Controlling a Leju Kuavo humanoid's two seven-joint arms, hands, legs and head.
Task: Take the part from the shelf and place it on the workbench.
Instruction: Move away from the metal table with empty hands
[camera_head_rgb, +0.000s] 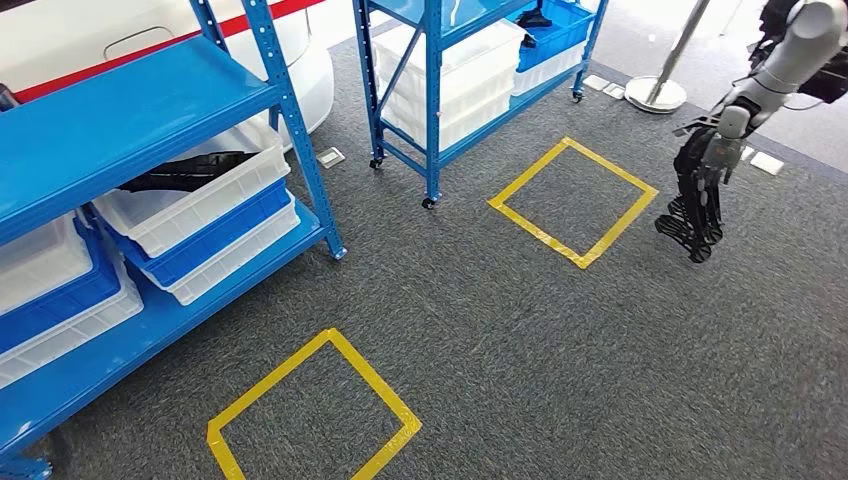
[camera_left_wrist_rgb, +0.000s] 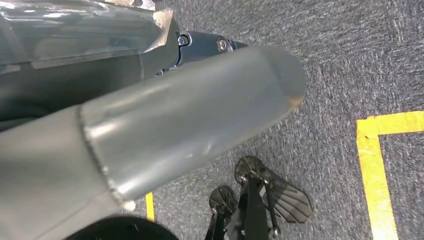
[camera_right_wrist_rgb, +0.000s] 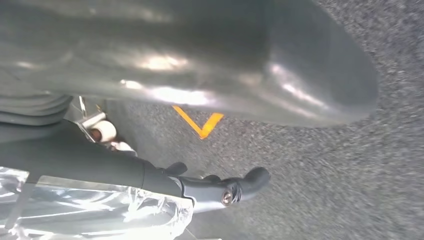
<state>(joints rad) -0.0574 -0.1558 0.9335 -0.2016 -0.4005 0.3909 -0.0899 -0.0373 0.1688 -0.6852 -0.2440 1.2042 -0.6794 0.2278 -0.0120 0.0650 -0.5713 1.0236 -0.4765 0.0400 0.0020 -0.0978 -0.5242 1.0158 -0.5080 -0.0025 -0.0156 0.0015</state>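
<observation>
The right hand (camera_head_rgb: 703, 185) hangs over grey carpet (camera_head_rgb: 500, 330), open and empty. Blue shelves (camera_head_rgb: 130, 130) with white bins (camera_head_rgb: 200, 200) stand left; yellow tape squares (camera_head_rgb: 573, 200) mark the floor.

Glossy blue painted-metal shelf (camera_head_rgb: 120, 120), smooth white/blue plastic bins (camera_head_rgb: 215, 200), rough grey carpet (camera_head_rgb: 520, 340), matt yellow tape (camera_head_rgb: 575, 200).

A dark grey carpet floor (camera_head_rgb: 520, 330) carries two blue metal shelves. The near shelf (camera_head_rgb: 130, 110) holds stacked white and blue bins (camera_head_rgb: 205, 215), one containing a black part (camera_head_rgb: 185, 170). The far shelf (camera_head_rgb: 440, 90) stands on casters. Two yellow tape squares (camera_head_rgb: 572, 200) (camera_head_rgb: 312, 415) mark the carpet.
</observation>
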